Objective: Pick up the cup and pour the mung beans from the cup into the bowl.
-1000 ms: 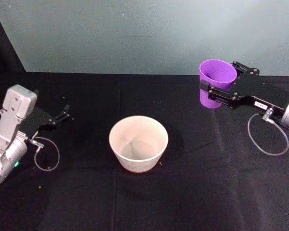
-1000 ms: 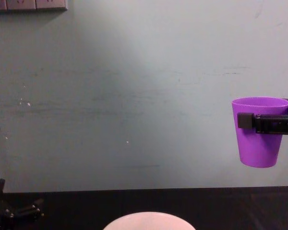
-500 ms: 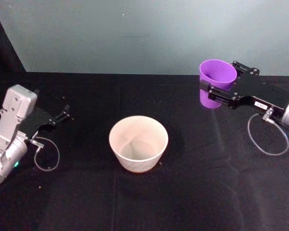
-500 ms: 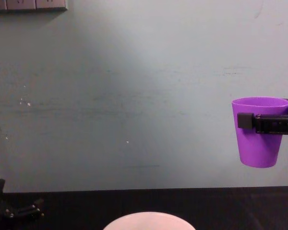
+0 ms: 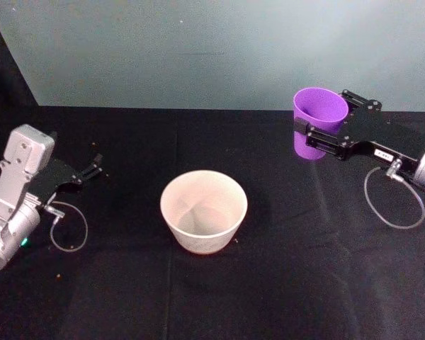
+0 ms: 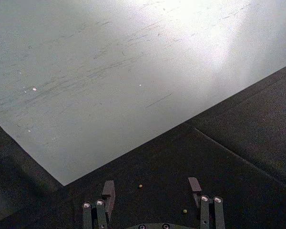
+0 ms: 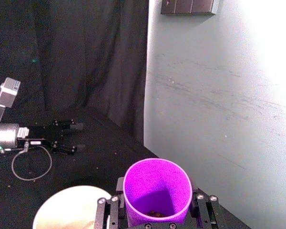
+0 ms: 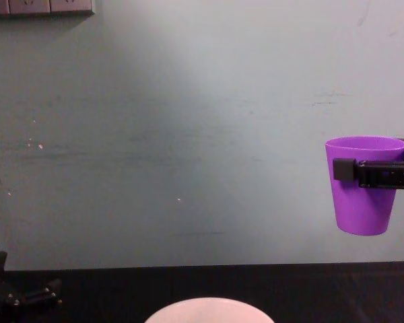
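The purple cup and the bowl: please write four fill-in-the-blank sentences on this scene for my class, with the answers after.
1. The right hand holds the cup ____, clear above the table.
2. The mung beans lie at the ____ of the cup.
3. From the robot's own side, the bowl stands to the ____ of the cup.
4. The left hand, parked near the table's left edge, has its fingers ____.
Answers: upright; bottom; left; open.
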